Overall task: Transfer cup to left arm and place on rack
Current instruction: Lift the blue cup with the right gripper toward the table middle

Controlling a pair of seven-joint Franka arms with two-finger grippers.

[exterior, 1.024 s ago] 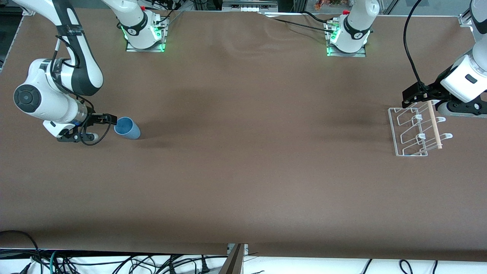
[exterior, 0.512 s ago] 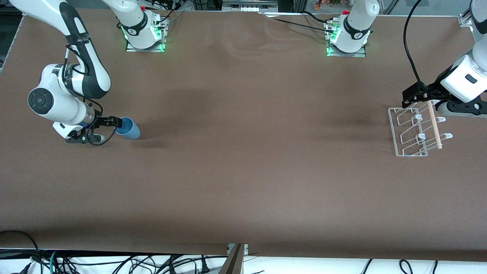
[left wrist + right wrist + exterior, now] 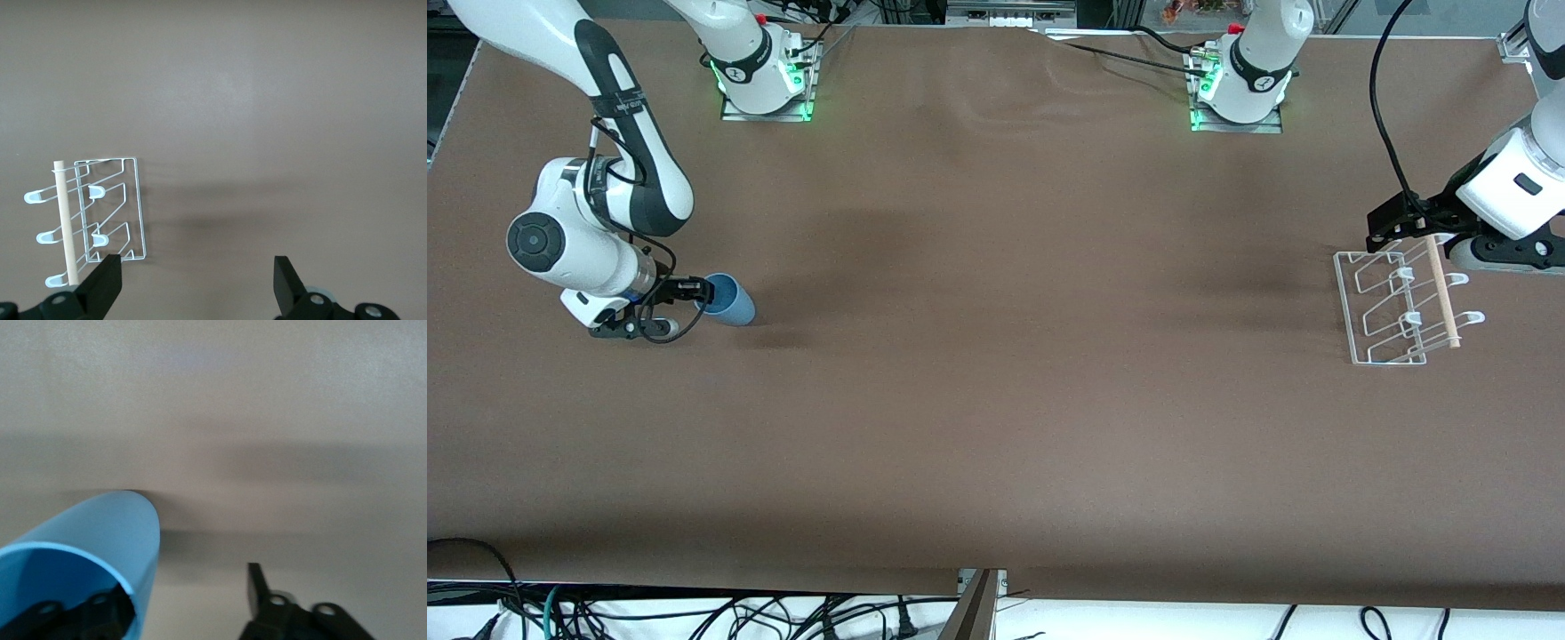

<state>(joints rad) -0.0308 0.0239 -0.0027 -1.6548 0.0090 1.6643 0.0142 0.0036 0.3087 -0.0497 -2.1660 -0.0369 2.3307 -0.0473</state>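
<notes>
Cup point(image 3: 727, 300) rim straddled by right hand point(image 3: 694, 289)

Light blue cup point(image 3: 726, 300), smooth, tapered, no handle, upright on the worktop point(image 3: 996, 400) at the right arm's end, mouth open upward, clear wire rack point(image 3: 1400, 307) with hooked prongs and a pale wooden dowel, well apart at the left arm's end

the front view looks down from high across the whole brown table point(image 3: 996, 356), facing both arm bases at 12 o'clock. the left wrist view looks straight down from above onto the drying rack point(image 3: 107, 210), which the front view shows too point(image 3: 1400, 307). the right wrist view sits low, very near the blue cup point(image 3: 80, 560), shared with the front view point(image 3: 727, 300).
</notes>
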